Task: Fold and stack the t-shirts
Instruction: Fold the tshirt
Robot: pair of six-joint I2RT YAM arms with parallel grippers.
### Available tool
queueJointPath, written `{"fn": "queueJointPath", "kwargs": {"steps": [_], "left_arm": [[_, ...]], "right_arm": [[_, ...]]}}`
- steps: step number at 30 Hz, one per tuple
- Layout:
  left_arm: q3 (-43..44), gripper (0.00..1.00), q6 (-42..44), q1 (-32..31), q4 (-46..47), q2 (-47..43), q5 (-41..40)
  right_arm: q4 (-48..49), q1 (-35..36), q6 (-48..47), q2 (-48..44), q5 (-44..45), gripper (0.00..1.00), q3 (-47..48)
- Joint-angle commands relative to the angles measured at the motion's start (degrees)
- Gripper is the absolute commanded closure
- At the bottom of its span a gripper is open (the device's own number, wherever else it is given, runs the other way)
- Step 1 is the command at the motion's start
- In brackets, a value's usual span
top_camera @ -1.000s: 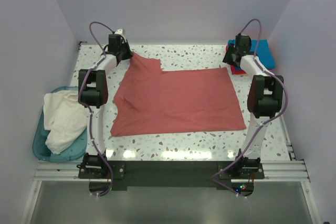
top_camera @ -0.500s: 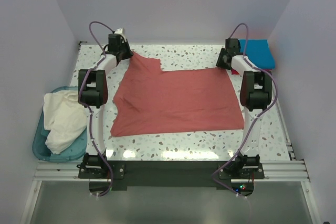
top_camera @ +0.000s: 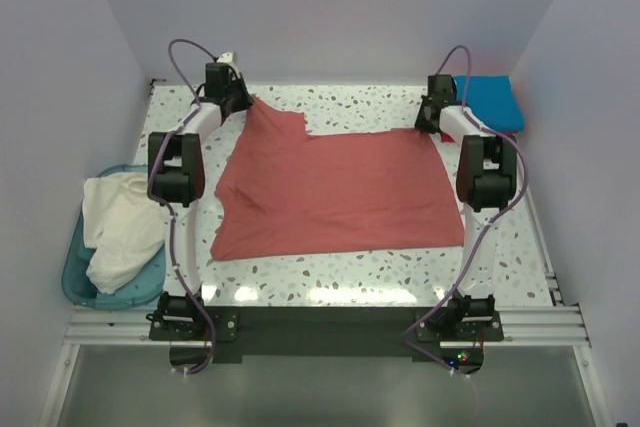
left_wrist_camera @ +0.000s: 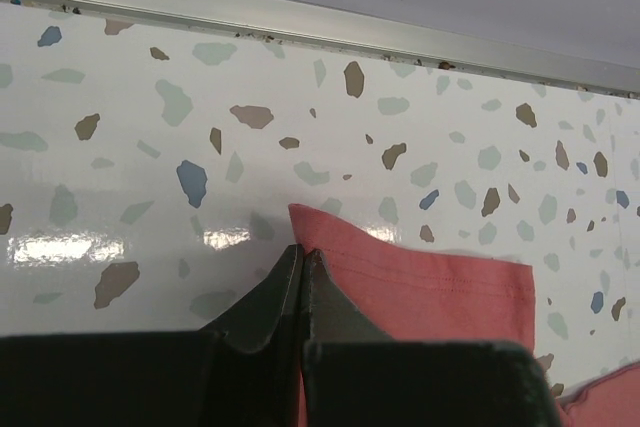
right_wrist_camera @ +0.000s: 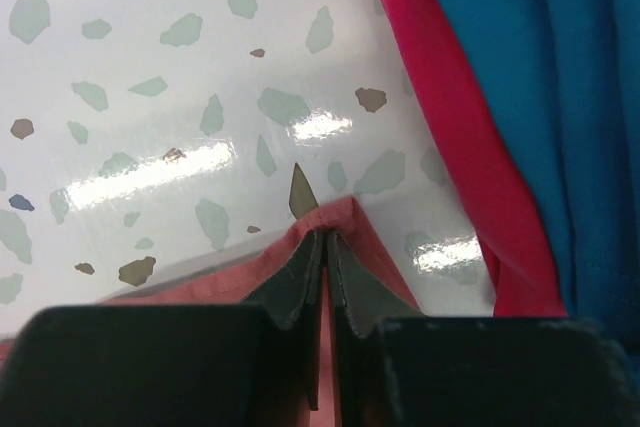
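A dusty brick-red t-shirt (top_camera: 335,192) lies spread across the table. My left gripper (top_camera: 243,102) is shut on its far left corner (left_wrist_camera: 320,237), which is pinched between the fingertips (left_wrist_camera: 303,259). At the far right corner (right_wrist_camera: 345,212) my right gripper (top_camera: 428,127) is shut on the cloth as well, its fingertips (right_wrist_camera: 322,242) closed over the hem. A folded teal-blue t-shirt (top_camera: 490,99) (right_wrist_camera: 540,97) lies at the back right on a bright pinkish-red one (right_wrist_camera: 450,117). A cream-white t-shirt (top_camera: 120,227) sits heaped in the bin.
A light-blue plastic bin (top_camera: 78,272) stands off the table's left side. A metal rail (left_wrist_camera: 300,17) runs along the table's far edge, with the wall just behind. The speckled tabletop (top_camera: 360,107) shows around the spread shirt.
My right arm moved left from the folded stack to the red shirt's far right corner, and its jaws closed on the cloth. The left arm has not moved.
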Motion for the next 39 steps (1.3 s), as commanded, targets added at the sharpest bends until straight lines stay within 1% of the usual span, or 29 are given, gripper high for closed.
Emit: {"fn": "queueJointPath", "kwargs": {"steps": [1,2,3,4,15,24,30,39], "left_arm": [[-0.42,1.0,-1.09,0.92,3.46,-5.76,0.7],[-0.51,1.0,-1.18,0.92,3.46,-6.02,0.79],[-0.68,1.0,-1.1,0.92,3.46,-6.29,0.79],[-0.68,1.0,-1.09,0.92,5.37,-6.81,0.87],[-2.79,1.0,-1.01,0.92,7.41,-10.59,2.89],[-8.59,1.0,-1.18,0.92,9.34,-16.04,3.34],[-15.26,1.0,-1.97,0.92,11.1,-22.19,2.9],[-31.6,1.0,-7.07,0.92,14.53,-35.37,0.35]], "right_arm": [[0.17,0.09,0.13,-0.65,1.39,0.96,0.82],[0.17,0.09,0.13,-0.91,1.31,0.99,0.73],[0.52,0.09,0.13,-1.18,1.22,1.0,0.64],[0.61,0.18,0.3,-1.88,1.22,1.0,0.47],[3.42,0.0,1.18,-7.77,2.18,1.0,-3.3],[6.41,0.09,2.06,-14.0,4.29,1.0,-10.07],[7.55,0.0,2.94,-17.96,4.56,1.0,-15.07],[8.79,0.0,6.28,-26.92,6.31,1.0,-26.41]]}}
